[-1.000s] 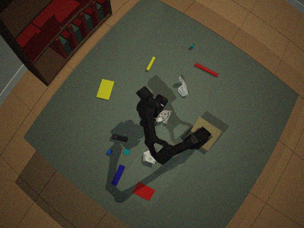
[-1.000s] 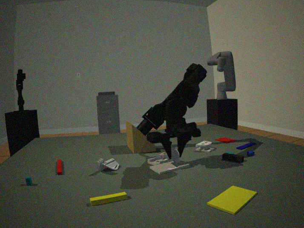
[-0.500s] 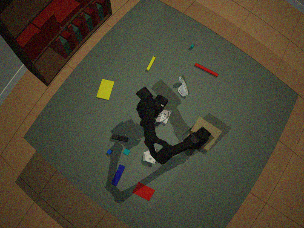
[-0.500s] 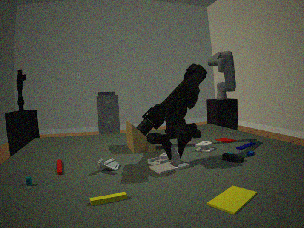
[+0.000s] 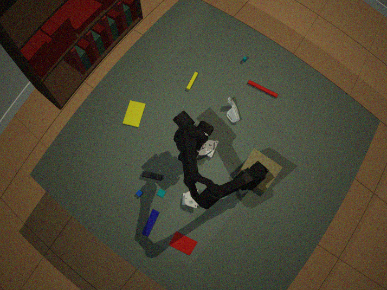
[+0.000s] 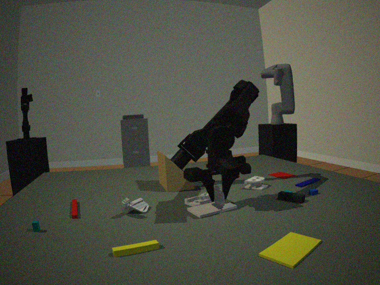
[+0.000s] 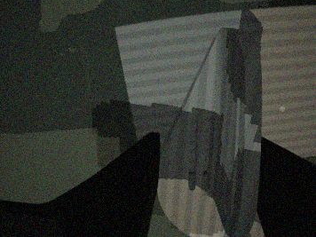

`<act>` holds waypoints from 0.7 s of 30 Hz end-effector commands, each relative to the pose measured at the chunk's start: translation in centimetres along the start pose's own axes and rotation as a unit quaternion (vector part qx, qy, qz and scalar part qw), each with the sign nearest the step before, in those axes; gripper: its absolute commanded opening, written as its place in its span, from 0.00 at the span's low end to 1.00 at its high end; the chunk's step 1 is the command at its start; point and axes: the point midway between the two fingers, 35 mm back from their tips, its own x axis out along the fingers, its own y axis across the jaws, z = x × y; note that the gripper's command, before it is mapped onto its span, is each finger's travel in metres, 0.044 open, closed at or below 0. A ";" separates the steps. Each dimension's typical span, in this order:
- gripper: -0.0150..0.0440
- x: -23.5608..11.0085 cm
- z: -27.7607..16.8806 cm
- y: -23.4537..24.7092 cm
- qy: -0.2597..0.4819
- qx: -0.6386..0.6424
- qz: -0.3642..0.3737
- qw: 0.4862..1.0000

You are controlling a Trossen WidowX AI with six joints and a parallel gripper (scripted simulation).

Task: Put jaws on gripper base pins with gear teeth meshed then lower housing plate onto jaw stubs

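My gripper (image 6: 218,199) (image 7: 202,143) is shut on a grey-white jaw (image 6: 218,195) (image 7: 222,161) and holds it upright, its lower end at the white gripper base (image 5: 210,147) (image 6: 203,210) (image 7: 164,63). In the top view my arm covers most of the base and hides the fingers. A raised white part (image 6: 197,199) sits on the base's left end; I cannot tell what it is. The second jaw (image 5: 233,110) (image 6: 136,204) lies on the mat, away from the base. The housing plate (image 5: 189,200) (image 6: 255,181) lies flat near my arm's elbow.
Scattered blocks surround the base: a yellow plate (image 5: 134,113) (image 6: 290,248), a yellow bar (image 5: 192,80) (image 6: 135,247), a red bar (image 5: 262,88) (image 6: 74,208), a black block (image 5: 152,175) (image 6: 291,196) and a blue bar (image 5: 150,222). A tan wedge (image 6: 169,173) stands at my arm's foot.
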 end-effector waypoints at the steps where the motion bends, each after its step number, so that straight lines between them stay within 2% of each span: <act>1: 0.48 0.2 0.0 0.0 0.000 0.003 0.002 1.000; 21: 0.48 0.5 0.0 0.1 0.000 0.004 0.002 1.000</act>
